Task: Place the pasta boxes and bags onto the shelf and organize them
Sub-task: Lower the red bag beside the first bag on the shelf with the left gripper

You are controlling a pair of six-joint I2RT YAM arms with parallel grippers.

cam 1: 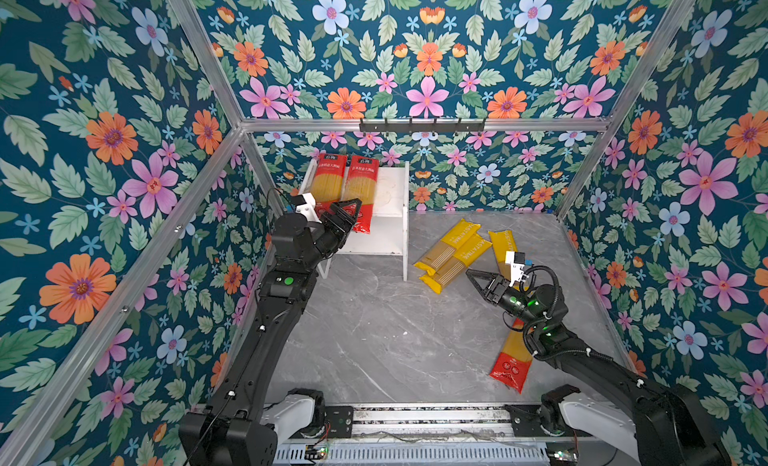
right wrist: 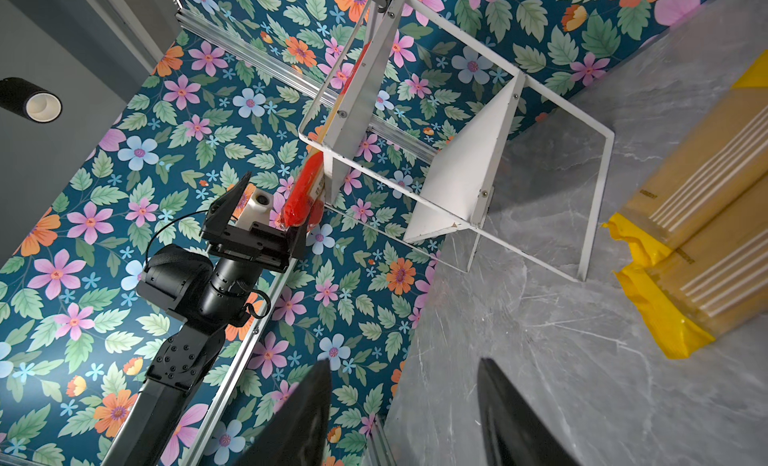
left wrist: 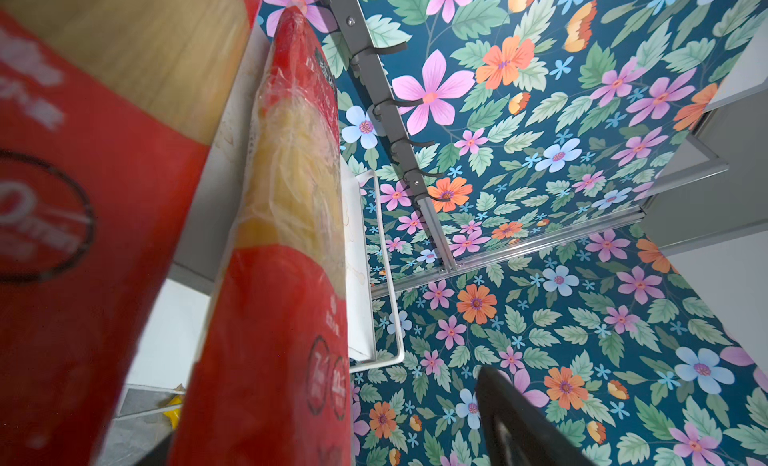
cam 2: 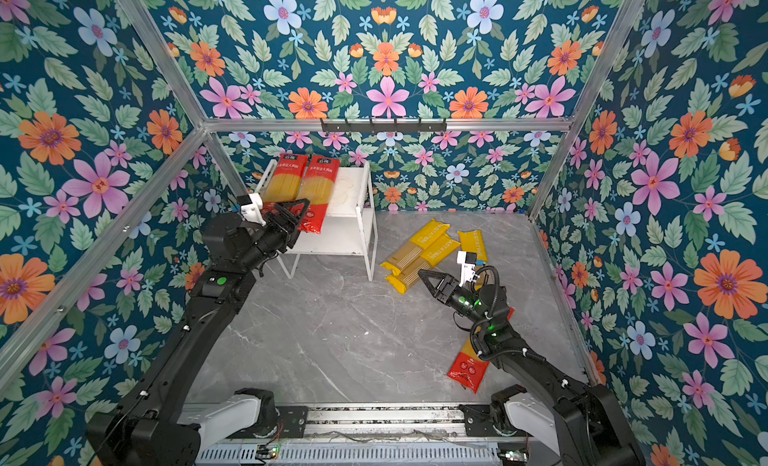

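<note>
The left gripper has its jaws spread wide around the near end of a red spaghetti pack without pinching it. That pack lies on the shelf's top board, beside a second red pack. The right gripper hovers over the table, jaws apart and empty, near three yellow PASTATIME packs lying loose to the right of the shelf. A third red pack lies on the table under the right arm.

About a third of the job looks done, with four packs left to shelve. The lower board looks bare where it shows.

The left wrist view alone shows a clear gap between a finger and the pack. The right wrist view shows, side-on, the pack's red end poking past the board's front edge. The third red pack appears only in both top views.
</note>
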